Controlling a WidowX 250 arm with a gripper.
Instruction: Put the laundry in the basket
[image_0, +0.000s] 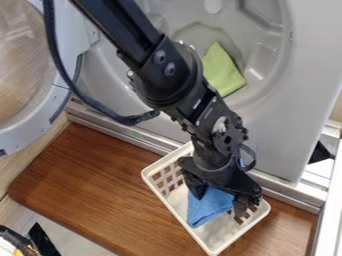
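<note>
Blue cloth (204, 210) is seemingly deposited in the white plastic basket (163, 198), beneath the gripper (220, 203), spread apart; green cloth (222, 72) should be collected next.

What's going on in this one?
A black robot arm has its gripper down in a white basket, its fingers apart over a blue cloth lying there. A green cloth is still to be put in; it lies inside the open gray machine behind the basket.
</note>
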